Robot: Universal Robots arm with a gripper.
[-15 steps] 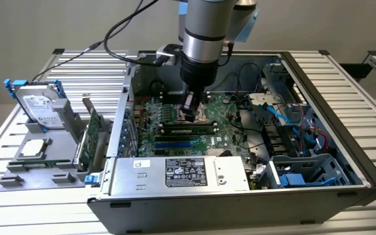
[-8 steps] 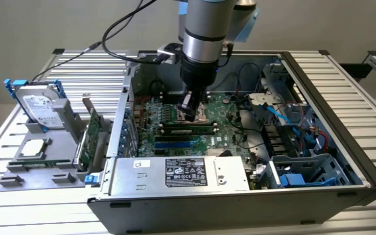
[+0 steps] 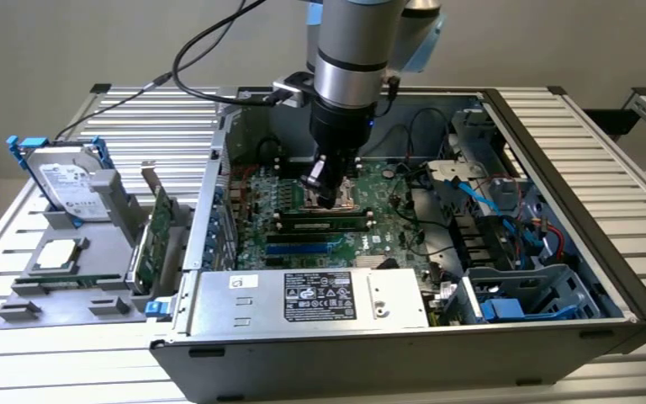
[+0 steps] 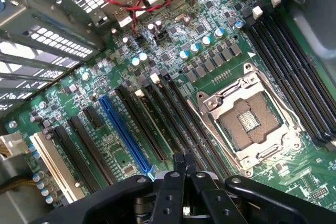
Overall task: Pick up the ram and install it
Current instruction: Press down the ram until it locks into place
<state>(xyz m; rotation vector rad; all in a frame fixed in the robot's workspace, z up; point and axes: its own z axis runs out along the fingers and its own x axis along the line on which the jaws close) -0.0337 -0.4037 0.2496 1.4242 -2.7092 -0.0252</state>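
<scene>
The ram [image 3: 323, 224] is a long green stick with dark chips. It lies along a memory slot on the motherboard [image 3: 396, 240], inside the open computer case. My gripper [image 3: 328, 192] hangs just above and behind it, over the empty CPU socket [image 4: 247, 121]. In the wrist view the gripper [image 4: 185, 162] is shut, fingertips pressed together with nothing between them, above the row of dark slots [image 4: 173, 124] beside the socket. Whether the ram is fully seated I cannot tell.
The case walls [image 3: 592, 252] ring the motherboard, with the power supply [image 3: 312, 299] at the front and blue cables [image 3: 491, 215] toward the exterior view's right. Outside the case on the exterior view's left, a grey holder [image 3: 60, 295] carries a hard drive [image 3: 65, 178] and a green expansion card [image 3: 161, 223].
</scene>
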